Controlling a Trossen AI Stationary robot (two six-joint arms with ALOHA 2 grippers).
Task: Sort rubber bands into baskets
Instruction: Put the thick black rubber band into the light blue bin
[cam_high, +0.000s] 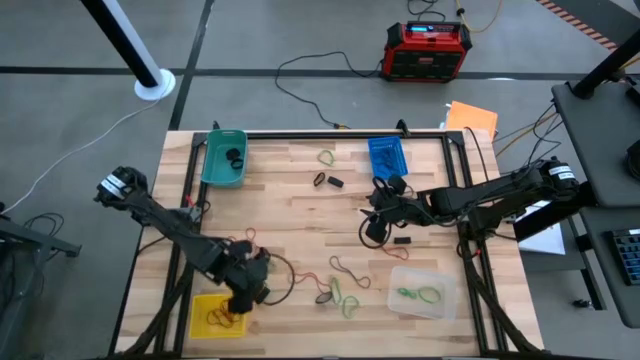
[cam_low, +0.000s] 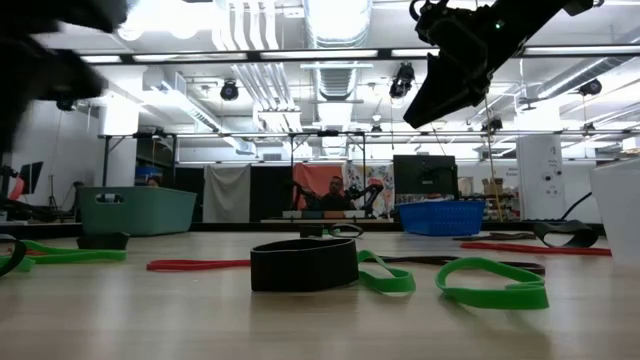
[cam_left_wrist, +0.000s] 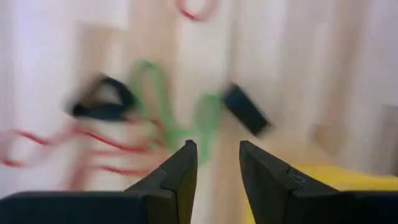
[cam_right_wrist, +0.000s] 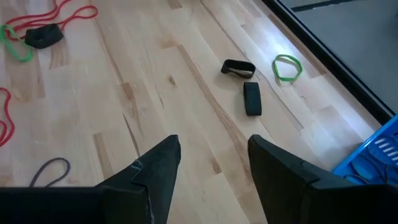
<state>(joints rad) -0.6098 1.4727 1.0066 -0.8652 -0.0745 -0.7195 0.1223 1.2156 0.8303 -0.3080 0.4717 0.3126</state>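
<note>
Green band (cam_low: 303, 264) foremost, left tool (cam_high: 243, 297) (parted) over yellow basket (cam_high: 200, 325)

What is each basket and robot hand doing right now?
Teal basket: holds black bands.
Blue basket: holds blue bands.
Yellow basket: holds red bands.
Clear basket: holds green bands.
Left hand: open, empty.
Right hand: open, empty.

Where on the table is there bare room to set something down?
Bare wood lies between the teal basket and the left gripper, and along the far edge between teal and blue basket except one green band. Crowded: the near middle, where loose rubber bands lie beside the clear basket.
</note>
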